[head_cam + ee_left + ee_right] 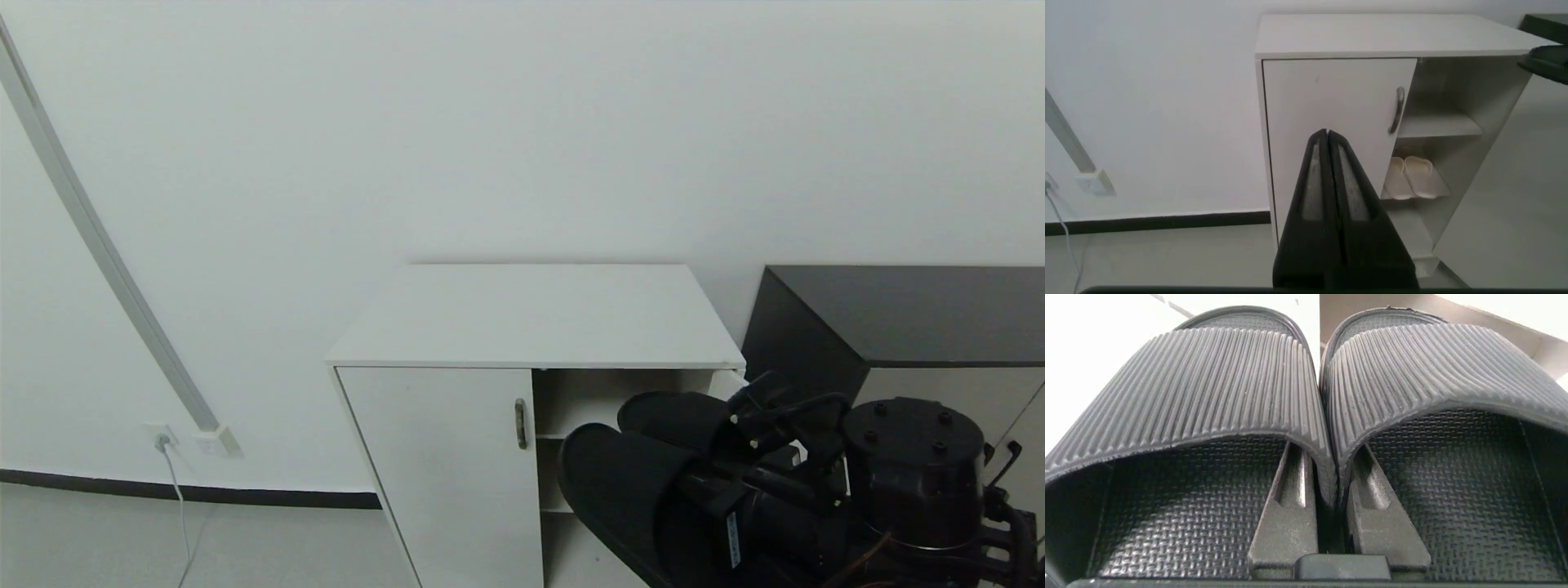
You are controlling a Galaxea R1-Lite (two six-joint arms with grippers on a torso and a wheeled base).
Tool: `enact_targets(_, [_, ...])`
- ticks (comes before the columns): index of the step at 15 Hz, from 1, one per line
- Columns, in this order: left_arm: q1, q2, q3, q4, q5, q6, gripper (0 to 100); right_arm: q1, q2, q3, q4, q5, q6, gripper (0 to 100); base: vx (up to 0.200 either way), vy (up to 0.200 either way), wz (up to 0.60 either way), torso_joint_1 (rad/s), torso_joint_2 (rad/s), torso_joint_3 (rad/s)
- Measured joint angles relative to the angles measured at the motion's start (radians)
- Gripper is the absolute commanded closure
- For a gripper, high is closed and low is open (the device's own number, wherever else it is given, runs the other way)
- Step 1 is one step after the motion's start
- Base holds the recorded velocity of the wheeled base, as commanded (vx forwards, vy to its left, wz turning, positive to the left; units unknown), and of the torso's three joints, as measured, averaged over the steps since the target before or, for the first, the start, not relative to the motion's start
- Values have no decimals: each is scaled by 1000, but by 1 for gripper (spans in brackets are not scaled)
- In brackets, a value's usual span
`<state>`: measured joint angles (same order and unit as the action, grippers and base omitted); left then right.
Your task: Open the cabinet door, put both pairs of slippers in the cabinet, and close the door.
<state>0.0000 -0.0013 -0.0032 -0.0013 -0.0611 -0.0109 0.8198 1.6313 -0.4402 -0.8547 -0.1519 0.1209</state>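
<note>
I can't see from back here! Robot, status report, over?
Left gripper shut, empty. Right gripper shut on black slippers, before the open cabinet. White slippers already inside. Nothing in the way.

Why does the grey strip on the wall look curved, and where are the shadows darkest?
Head view: the wall strip bows, probably a wide-lens effect; the light is soft, with a faint shadow beneath the cabinet top. Left wrist view: the open compartment is dimmer than the door. Right wrist view: light catches the ribbed straps of the black slippers; the footbeds beneath are darkest.
</note>
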Motion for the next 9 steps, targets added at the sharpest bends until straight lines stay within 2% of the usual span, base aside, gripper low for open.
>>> enact_targets(9, [0,0,0,0,0,-1,100,3,3,12,-1,0,-21,100,0,0,0,-218,538,319])
